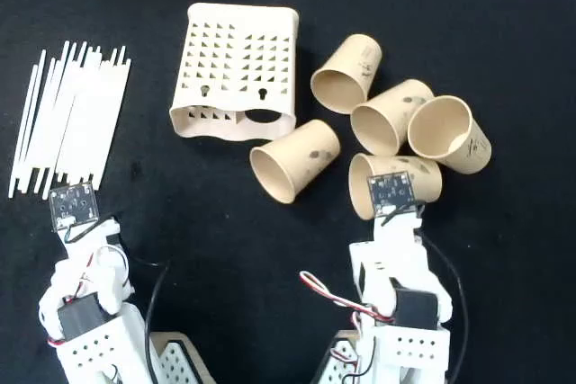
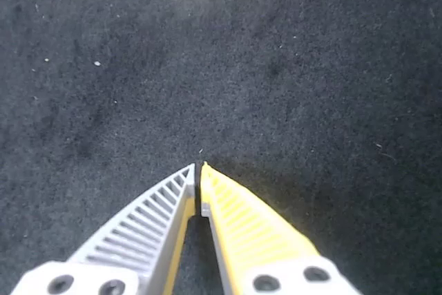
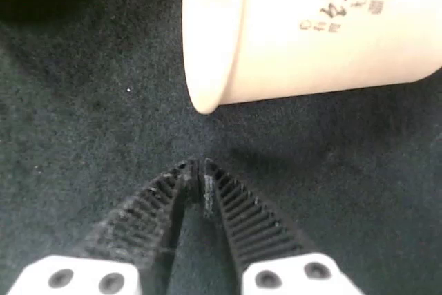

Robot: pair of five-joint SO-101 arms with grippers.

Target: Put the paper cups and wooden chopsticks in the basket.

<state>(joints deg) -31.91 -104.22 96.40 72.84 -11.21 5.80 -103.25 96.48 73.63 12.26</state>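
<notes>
Cream perforated basket (image 1: pixel 236 69) lies on its side at 12 o'clock of black cloth table (image 1: pixel 504 42). Five tan paper cups (image 1: pixel 391 116) lie tipped over, clustered at its 3-4 o'clock, outside it. Pale wooden chopsticks (image 1: pixel 70 119) lie fanned at 9 o'clock. Left gripper (image 2: pixel 199 170) clenched, empty, near chopstick ends. Right gripper (image 3: pixel 197 169) clenched, empty, just beside nearest cup (image 3: pixel 311 32) rim.

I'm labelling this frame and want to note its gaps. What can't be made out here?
1. Chopsticks: in the high view they are too thin and overlapped to count. The left wrist view's edge cuts off all but their tips.
2. Nearest cup: in the high view the right arm covers part of it. The right wrist view's edge cuts off its base.
3. Basket: in the high view its perforated wall hides the inside.
</notes>
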